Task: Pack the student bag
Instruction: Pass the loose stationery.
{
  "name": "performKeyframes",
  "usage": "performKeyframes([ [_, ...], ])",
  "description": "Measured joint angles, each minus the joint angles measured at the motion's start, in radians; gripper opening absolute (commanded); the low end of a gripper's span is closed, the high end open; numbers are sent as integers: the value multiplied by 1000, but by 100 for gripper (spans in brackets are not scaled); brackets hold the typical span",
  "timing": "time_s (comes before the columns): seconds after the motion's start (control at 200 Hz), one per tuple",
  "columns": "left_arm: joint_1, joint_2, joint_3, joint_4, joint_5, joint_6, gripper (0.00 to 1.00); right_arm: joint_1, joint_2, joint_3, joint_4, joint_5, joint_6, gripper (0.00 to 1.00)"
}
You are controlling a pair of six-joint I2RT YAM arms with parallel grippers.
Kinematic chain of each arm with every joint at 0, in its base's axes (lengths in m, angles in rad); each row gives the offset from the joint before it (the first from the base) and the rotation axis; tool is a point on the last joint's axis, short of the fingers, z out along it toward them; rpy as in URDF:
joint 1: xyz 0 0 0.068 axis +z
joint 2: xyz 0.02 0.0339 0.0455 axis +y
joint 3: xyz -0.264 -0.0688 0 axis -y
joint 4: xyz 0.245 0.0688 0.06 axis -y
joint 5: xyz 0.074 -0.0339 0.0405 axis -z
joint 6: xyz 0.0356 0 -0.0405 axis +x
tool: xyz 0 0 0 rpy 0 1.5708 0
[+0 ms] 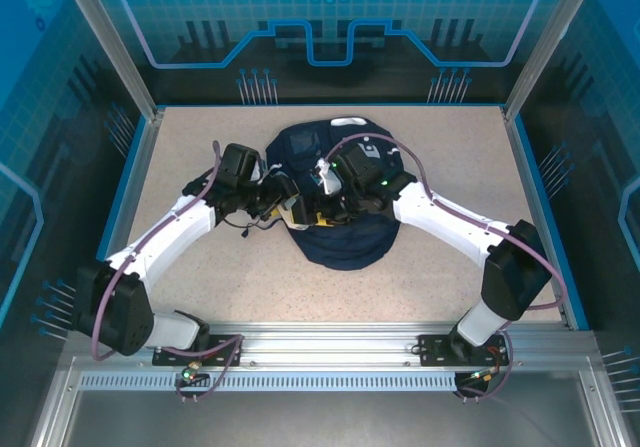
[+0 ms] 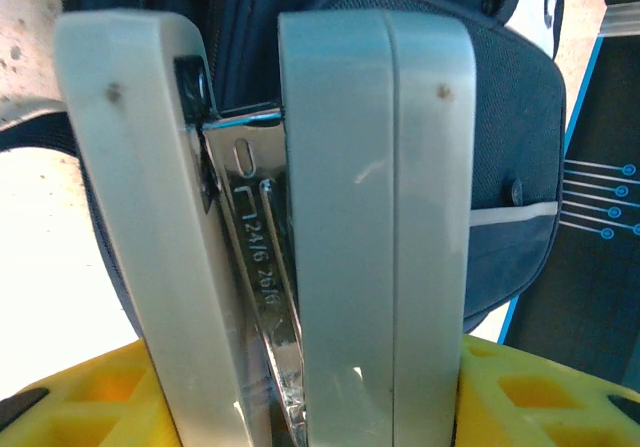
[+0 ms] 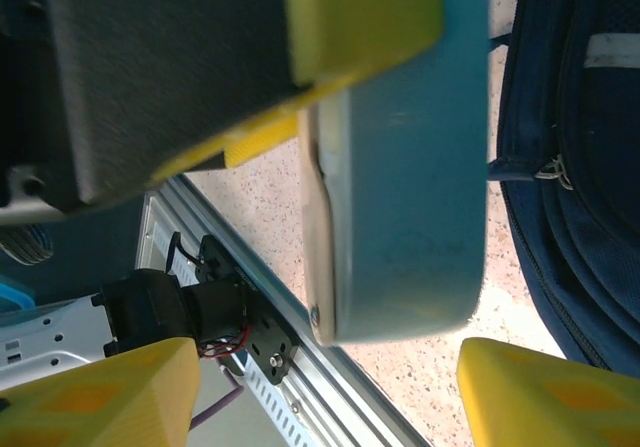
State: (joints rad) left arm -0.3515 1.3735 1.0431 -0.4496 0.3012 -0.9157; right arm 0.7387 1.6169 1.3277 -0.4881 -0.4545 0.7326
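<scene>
Overhead, both claws crowd together above the student bag, and their tips are too small and tangled to read there. The bag lies flat in the middle of the table, its upper half covered by the two wrists.

From the left wrist, the left claw is about half open and clamped on a stapler. Its fingers press the outer sides of the stapler, around a shiny metal strip stamped with staple sizes. The rest of the stapler shows as two pale grey halves on either side of the strip.

For the right claw, I can see that it is apart. Its wrist camera looks at a pale blue-grey block hanging down from the top of the frame, with a dark, yellow-edged shape beside it. The block is the stapler, and the dark shape is part of the left claw holding it.

The overhead view gives most of the bag's outline. The left wrist adds a close look at the bag's side panel with its thin white stripe. The right wrist catches the bag's seams and the metal rail at the table's near edge.
</scene>
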Motion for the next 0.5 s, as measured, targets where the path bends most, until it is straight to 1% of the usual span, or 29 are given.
performKeyframes([
  [0.135,-5,2,0,10,5,-1,31,-2,2,-6,12,-2,29,61],
  [0.28,-5,2,0,14,4,-1,30,-8,3,-19,28,0,49,61],
  [0.385,-5,2,0,14,3,-1,29,-9,1,-25,33,20,51,67],
  [0.44,-5,2,0,16,7,-1,29,-8,-6,-32,34,48,53,73],
  [0.5,-6,2,0,23,18,-1,28,-9,-16,-46,33,81,51,75],
])
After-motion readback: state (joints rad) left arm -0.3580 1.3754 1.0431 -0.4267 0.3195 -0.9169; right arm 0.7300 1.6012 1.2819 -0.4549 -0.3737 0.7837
